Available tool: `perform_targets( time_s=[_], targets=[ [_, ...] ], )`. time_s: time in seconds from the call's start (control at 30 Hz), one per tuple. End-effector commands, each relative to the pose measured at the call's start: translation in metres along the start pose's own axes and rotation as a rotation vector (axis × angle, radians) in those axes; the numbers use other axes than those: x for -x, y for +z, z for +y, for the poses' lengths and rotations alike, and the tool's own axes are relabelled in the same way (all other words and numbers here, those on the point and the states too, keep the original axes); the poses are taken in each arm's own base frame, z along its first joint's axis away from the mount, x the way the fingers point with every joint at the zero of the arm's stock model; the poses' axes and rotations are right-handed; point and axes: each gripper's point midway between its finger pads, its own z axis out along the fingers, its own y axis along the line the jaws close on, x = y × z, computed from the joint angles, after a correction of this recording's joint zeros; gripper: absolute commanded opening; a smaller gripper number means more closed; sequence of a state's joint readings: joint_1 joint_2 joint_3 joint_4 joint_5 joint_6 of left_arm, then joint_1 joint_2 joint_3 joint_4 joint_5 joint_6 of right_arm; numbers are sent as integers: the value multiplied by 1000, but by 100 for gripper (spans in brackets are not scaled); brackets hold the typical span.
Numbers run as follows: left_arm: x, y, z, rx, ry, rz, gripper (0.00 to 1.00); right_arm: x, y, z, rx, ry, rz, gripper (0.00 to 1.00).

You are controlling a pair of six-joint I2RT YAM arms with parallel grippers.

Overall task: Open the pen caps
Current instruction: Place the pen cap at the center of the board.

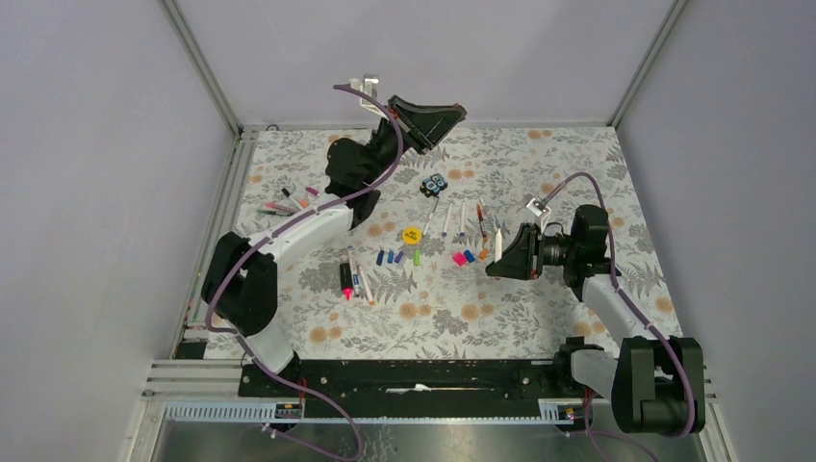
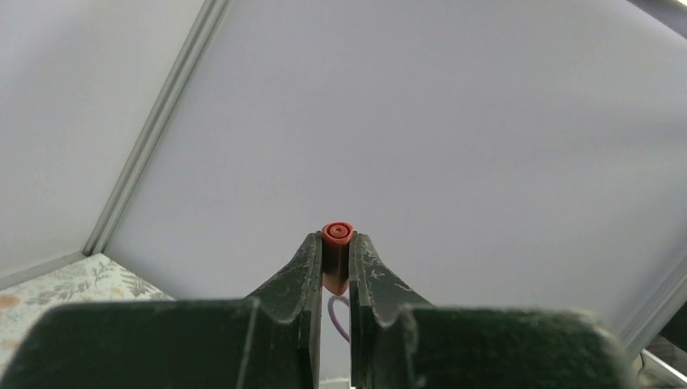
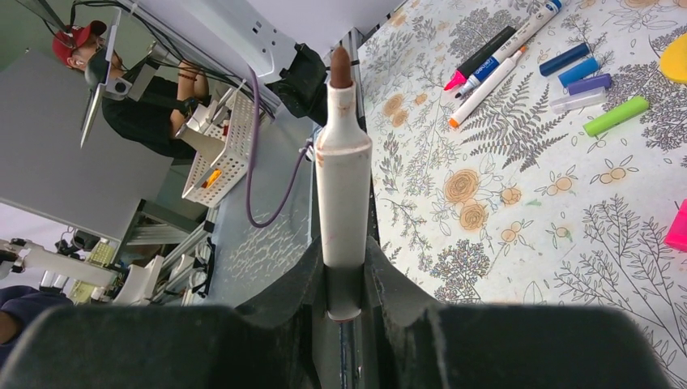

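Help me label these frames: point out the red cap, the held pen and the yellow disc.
red cap (image 2: 337, 233), left wrist view, its round end face.
held pen (image 3: 343, 174), right wrist view, middle of its white barrel.
yellow disc (image 1: 412, 233), top external view, its centre.

The floral-print desk carries a yellow disc near its middle, with a black-and-blue block behind it. Loose pen caps lie in a row on its near side. A pink-and-black highlighter lies left of the caps, and thin pens lie right of the disc.
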State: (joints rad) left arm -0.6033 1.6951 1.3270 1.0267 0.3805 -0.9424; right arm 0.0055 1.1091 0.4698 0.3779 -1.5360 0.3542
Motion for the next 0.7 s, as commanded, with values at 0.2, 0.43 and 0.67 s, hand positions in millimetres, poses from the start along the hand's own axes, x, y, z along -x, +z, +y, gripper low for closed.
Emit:
perform_targets(
  time_s=[0.2,0.43,0.67],
  targets=[
    [-35,-74,-11,117,8,201,0,13,-16,-9,-59,-95,-56,0],
    [-92,-164,19,395,-58,406,0,27,-35,-39,-215,-113,-125,0],
    [-143,-227,44,574,-148,506,0,17,-61,-84,-529,-145,-49,0]
  ],
)
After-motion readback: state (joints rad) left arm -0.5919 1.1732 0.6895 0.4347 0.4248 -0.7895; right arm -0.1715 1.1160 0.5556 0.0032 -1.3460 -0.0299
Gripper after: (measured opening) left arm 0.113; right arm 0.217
